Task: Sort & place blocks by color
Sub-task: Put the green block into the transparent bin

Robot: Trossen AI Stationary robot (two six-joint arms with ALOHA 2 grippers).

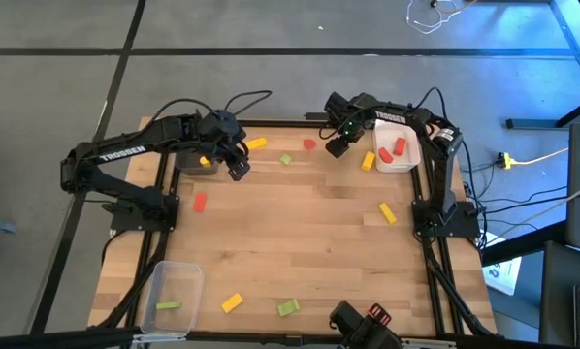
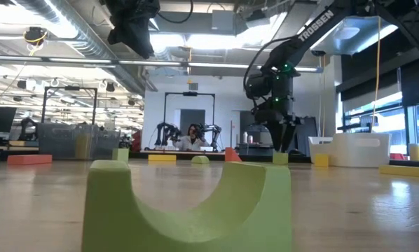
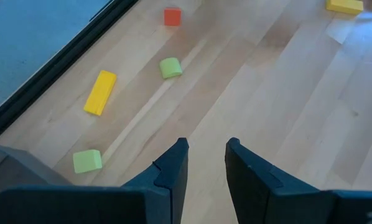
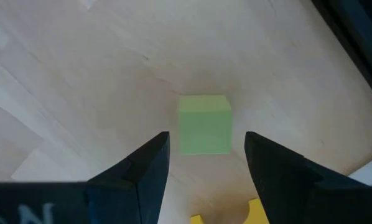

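The right end effector (image 4: 204, 155) hangs above the desk (image 1: 309, 223) near its far edge, fingers about half open and holding nothing. A light green cube (image 4: 203, 123) lies on the wood straight below it, framed by the two fingers. The corner of a yellow block (image 4: 254, 211) shows beside the cube. In the overhead view this end effector (image 1: 337, 147) is just beside the white tray (image 1: 413, 155), which holds two red blocks (image 1: 393, 149). A yellow block (image 1: 368, 160) lies on the wood between the end effector and the tray.

The left end effector (image 3: 206, 163) is also empty, its fingers only a narrow gap apart, raised over bare wood. From overhead it (image 1: 238, 169) is near the far left of the desk, by the dark grey tray (image 1: 195, 165).

Loose blocks lie along the far edge between the arms: a yellow bar (image 1: 257, 143), a green piece (image 1: 285, 159) and a small red one (image 1: 308, 144). A red block (image 1: 200, 202) lies near the left arm's base, and a yellow bar (image 1: 387, 213) lies toward the right side.

At the near edge, a clear tray (image 1: 174, 291) holds one green bar (image 1: 168, 305). Beside it on the wood lie a yellow block (image 1: 232, 302) and a green arch (image 1: 288, 308), which fills the foreground (image 2: 188, 206) of the level view.

A person (image 2: 193, 140) sits far back in the room.
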